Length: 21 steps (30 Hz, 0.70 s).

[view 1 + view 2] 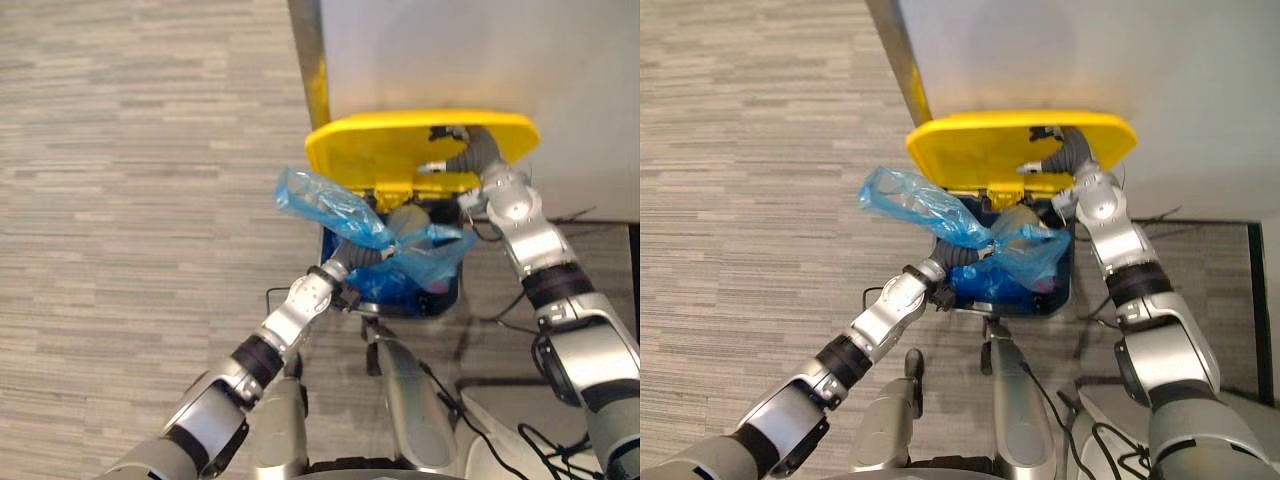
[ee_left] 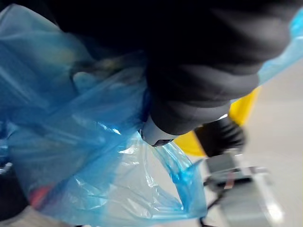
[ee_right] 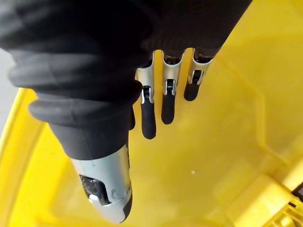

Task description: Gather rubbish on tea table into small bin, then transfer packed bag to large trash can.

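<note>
Right wrist view, right hand (image 3: 168, 97) flat and spread against yellow lid (image 3: 218, 156), left hand (image 1: 349, 262) half-hidden in blue bag (image 1: 328, 205), grip unreadable

Silver-grey arms (image 1: 530, 235), dark ribbed wrist covers (image 3: 85, 61), dark-tipped silver fingers (image 3: 148, 116)

Blue translucent bag (image 1: 330, 205); yellow bin lid (image 1: 380, 150); grey streaked floor (image 1: 130, 180).

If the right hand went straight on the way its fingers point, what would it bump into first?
The yellow lid. The right hand has straight fingers aimed at the lid's inner face from very close, perhaps touching it, and nothing lies between them.
</note>
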Tool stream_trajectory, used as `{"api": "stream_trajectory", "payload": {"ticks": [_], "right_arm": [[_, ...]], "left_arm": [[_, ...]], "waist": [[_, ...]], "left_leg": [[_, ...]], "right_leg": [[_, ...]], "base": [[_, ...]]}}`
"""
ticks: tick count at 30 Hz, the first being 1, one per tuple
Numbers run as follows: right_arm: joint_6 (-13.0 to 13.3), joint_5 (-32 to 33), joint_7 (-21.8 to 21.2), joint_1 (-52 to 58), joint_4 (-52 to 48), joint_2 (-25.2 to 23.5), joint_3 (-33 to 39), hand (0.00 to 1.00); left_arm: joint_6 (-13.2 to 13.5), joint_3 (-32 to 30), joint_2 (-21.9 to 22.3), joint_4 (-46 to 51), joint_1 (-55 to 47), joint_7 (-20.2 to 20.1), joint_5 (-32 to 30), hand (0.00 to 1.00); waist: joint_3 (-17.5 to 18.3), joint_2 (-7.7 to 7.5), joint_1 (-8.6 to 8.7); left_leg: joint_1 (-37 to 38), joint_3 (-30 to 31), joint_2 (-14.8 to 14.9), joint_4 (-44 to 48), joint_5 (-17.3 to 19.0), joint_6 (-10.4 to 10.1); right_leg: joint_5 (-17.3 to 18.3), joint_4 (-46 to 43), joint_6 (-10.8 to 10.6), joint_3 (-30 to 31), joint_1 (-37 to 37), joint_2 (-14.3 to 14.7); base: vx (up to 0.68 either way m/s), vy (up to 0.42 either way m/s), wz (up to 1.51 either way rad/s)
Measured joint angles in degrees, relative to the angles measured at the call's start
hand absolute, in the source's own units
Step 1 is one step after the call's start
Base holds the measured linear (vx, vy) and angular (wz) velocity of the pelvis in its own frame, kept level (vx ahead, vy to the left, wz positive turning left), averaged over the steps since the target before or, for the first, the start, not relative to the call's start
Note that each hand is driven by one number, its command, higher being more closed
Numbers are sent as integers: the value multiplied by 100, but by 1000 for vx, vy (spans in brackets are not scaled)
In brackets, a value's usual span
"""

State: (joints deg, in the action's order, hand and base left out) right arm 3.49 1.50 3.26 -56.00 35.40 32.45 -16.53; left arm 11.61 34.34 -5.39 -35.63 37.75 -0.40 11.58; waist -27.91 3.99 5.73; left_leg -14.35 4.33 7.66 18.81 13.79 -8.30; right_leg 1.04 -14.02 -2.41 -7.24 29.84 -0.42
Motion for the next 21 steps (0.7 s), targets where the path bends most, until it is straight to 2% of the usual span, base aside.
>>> {"api": "stream_trajectory", "payload": {"ticks": [2,3,5,8,13,16,21], "right_arm": [[0,-7,70,-121,-53,-15,-18,0],[5,-9,128,-132,-126,-19,-19,0],[11,-13,257,-153,-389,-28,-19,0],[27,-13,390,-156,-1000,-79,-22,0],[37,-72,431,257,-1923,-442,-26,0],[47,-171,430,485,-2300,-658,-27,0],[67,-213,426,651,-2446,-776,-12,0]], "left_arm": [[-42,-11,150,-533,190,86,-383,100],[-62,-23,207,-728,251,106,-542,0],[-138,-101,262,-1061,370,174,-880,0],[-251,-558,336,-1422,449,233,-1377,0],[-513,-1722,450,-1549,458,686,-2052,0],[-612,-2006,444,-1541,457,736,-2315,0],[-671,-2049,410,-1355,425,665,-2548,0]], "waist": [[-34,3,6],[-34,3,5],[-72,1,11],[-110,-9,5],[-124,-30,-23],[-123,-31,-106],[-119,-40,-190]], "left_leg": [[-171,-120,3,123,60,45],[-279,-187,4,192,92,45],[-477,-325,14,341,155,63],[-850,-496,34,672,330,100],[-1120,-705,147,1037,493,147],[-1122,-779,149,1082,535,194],[-1096,-912,149,1165,610,246]], "right_leg": [[-23,-38,7,93,195,21],[-34,-64,23,121,301,22],[-72,-77,74,176,466,28],[-84,-204,75,280,818,41],[-116,-323,94,335,1002,42],[-110,-372,93,390,1022,37],[-107,-434,93,470,1039,36]], "base": [[26,14,-23],[27,18,-17],[21,21,-18],[13,32,-19],[27,31,-7],[41,38,-3],[47,39,-10]]}}
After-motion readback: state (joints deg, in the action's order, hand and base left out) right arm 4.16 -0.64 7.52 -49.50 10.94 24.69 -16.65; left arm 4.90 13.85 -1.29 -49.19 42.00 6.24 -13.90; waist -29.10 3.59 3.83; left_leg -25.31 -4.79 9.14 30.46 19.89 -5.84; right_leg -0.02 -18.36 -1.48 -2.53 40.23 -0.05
